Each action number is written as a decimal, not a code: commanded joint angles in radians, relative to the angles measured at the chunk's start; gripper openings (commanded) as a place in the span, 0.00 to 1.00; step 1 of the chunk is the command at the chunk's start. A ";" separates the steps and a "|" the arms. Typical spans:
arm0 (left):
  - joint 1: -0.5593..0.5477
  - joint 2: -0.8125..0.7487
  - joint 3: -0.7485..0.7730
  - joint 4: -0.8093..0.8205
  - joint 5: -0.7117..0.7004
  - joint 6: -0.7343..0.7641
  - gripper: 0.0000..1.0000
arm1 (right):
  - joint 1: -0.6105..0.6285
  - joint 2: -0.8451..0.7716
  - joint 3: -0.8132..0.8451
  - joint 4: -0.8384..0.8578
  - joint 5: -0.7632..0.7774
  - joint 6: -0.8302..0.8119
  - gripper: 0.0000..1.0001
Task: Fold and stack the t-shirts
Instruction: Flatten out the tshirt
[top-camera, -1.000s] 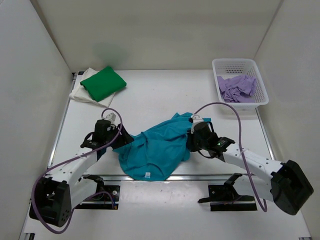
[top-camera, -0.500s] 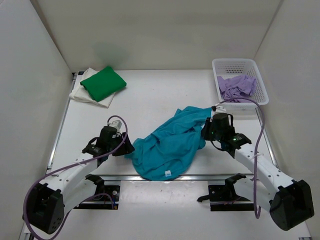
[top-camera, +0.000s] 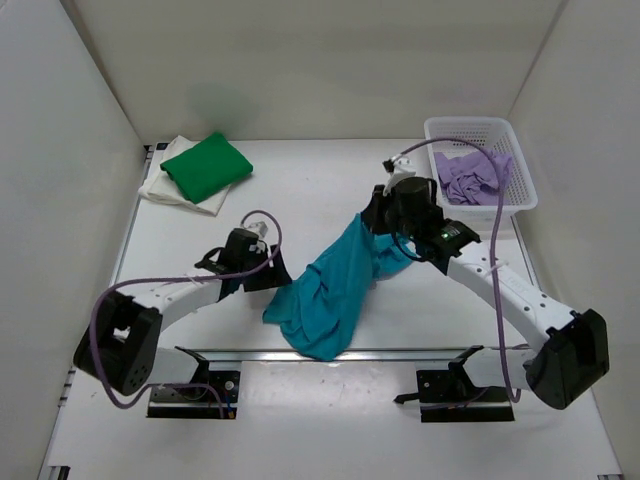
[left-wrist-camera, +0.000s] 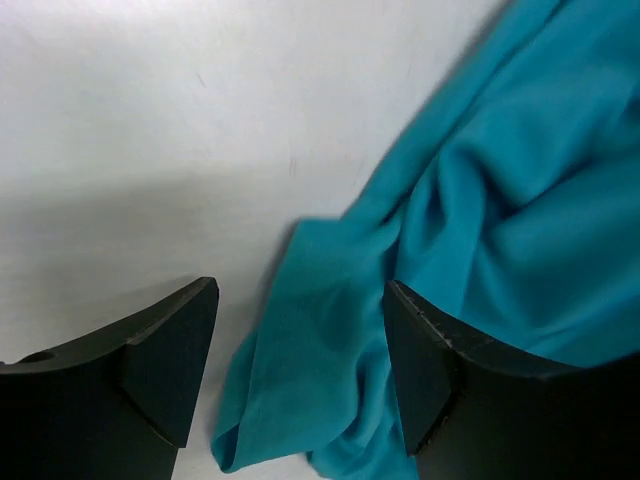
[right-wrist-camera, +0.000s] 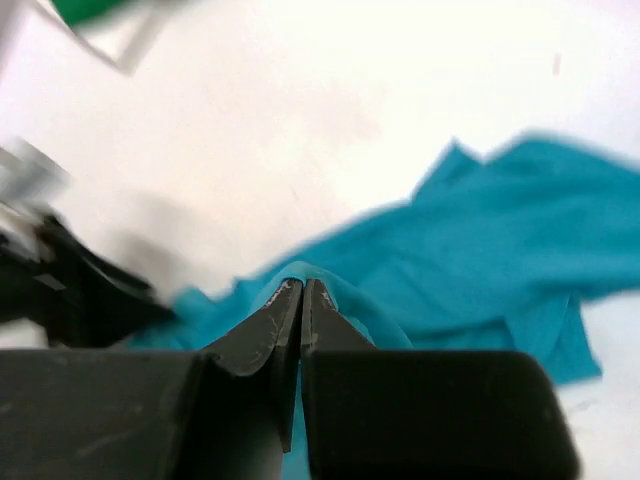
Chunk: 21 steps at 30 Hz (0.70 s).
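The teal t-shirt (top-camera: 335, 285) hangs crumpled from my right gripper (top-camera: 372, 222), which is shut on its upper edge and holds it lifted over the table's middle; its lower part rests on the table. In the right wrist view the shut gripper (right-wrist-camera: 302, 288) pinches a fold of the teal shirt (right-wrist-camera: 480, 250). My left gripper (top-camera: 272, 277) is open, low over the shirt's left edge; in the left wrist view its gripper (left-wrist-camera: 300, 370) straddles a teal fold (left-wrist-camera: 330, 340) without closing. A folded green shirt (top-camera: 205, 166) lies on a cream-white shirt (top-camera: 165, 187) at the back left. The lilac shirt (top-camera: 473, 176) is in the basket.
A white mesh basket (top-camera: 446, 130) stands at the back right beside the right wall. White walls enclose the table on the left, back and right. Purple cables loop from both arms over the table.
My right gripper has risen and moved back and slightly left, pulling the teal shirt up and stretching it. My left gripper has moved right, following the shirt's left edge.
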 joint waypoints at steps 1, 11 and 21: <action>-0.034 0.016 -0.047 0.061 0.033 -0.010 0.77 | -0.031 -0.072 0.012 0.017 0.027 -0.042 0.00; -0.110 0.171 -0.012 0.109 0.110 -0.012 0.45 | -0.149 -0.163 -0.146 0.038 -0.068 -0.010 0.00; 0.253 -0.210 0.268 -0.080 0.217 -0.045 0.00 | -0.105 0.105 0.252 0.032 -0.156 -0.050 0.00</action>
